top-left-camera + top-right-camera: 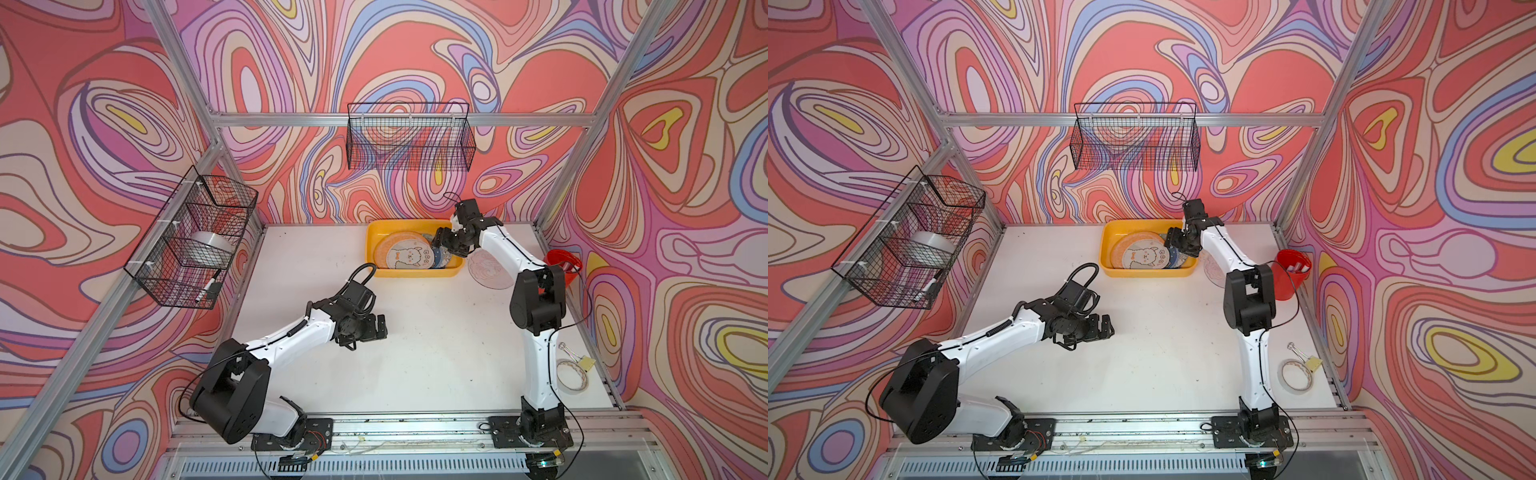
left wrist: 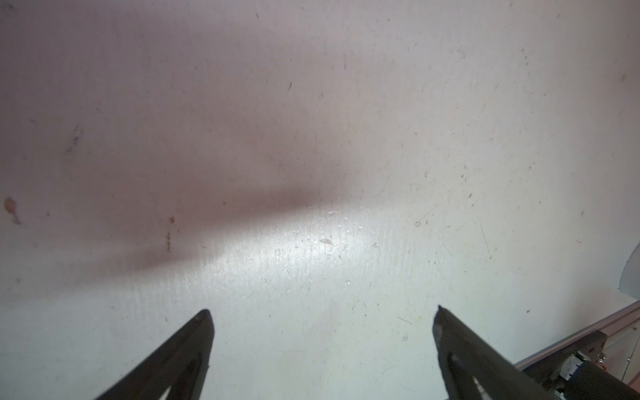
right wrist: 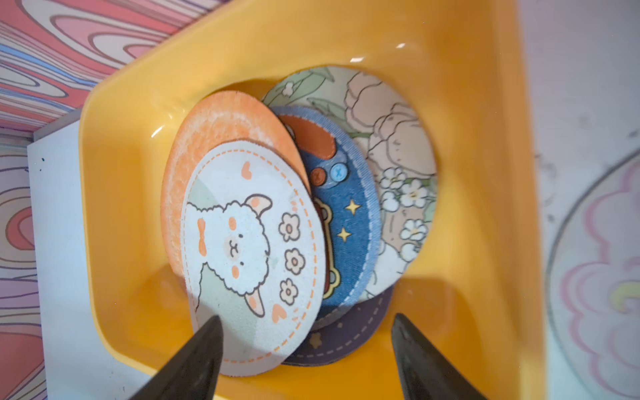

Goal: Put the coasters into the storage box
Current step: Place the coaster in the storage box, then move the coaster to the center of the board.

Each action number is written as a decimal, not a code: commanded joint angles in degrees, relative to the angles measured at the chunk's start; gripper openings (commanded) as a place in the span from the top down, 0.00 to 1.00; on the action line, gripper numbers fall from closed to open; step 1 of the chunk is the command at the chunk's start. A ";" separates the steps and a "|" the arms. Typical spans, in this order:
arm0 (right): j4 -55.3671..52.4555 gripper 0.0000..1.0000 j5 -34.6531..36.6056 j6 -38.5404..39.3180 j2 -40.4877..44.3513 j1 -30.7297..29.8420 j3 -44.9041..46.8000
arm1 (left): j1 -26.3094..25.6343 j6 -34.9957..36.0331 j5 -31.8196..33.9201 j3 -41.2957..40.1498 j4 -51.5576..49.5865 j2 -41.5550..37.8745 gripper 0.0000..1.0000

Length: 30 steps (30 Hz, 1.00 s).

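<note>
Nearly full box, but one coaster is out on the bench

In both top views, the right tool [image 1: 441, 249] hangs over the yellow storage box [image 1: 371, 249] at the far side of the bench [image 1: 415, 353]. Its jaws stand apart and hold nothing. A sheep coaster [image 1: 405, 258] lies on top of the pile inside. One pink coaster [image 1: 488, 269] lies flat on the bench, just beside the box and partly under the right arm. The left tool [image 1: 378, 328] hangs well apart from the box, near the middle of the bench.

In the left wrist view, the left tool [image 2: 323, 310] is wide open, with only bare bench below it.

In the right wrist view, the right tool [image 3: 306, 318] is open and empty. One fingertip [image 3: 204, 349] sits right by the edge of the sheep coaster [image 3: 249, 249], which leans on an orange coaster [image 3: 221, 121] and a blue coaster [image 3: 349, 214]. If the tool lifts crooked, that fingertip could catch the edge and flip the coaster out. The pile leans, so a bump on the box wall [image 3: 121, 207] could make it slide. The pink coaster [image 3: 602, 277] is thin and flat, so the tool could slip off it or just push it along.
</note>
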State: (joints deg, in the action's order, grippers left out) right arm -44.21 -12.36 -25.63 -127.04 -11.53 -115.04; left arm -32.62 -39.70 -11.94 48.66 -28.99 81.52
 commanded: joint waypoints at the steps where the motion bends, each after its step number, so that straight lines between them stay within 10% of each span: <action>1: -1.54 0.22 3.24 1.90 2.30 2.79 1.93 | 0.37 -0.64 0.84 1.10 -1.35 -0.04 0.00; 30: -4.20 0.19 14.00 -0.12 -15.68 16.80 -13.20 | 0.37 -0.29 1.24 1.61 -0.88 1.43 0.00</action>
State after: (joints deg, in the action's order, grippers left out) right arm -48.07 -0.01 -24.86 -141.27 4.67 -126.02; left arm -32.62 -39.68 -11.73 48.86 -28.97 82.02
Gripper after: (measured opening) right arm 0.812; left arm 0.999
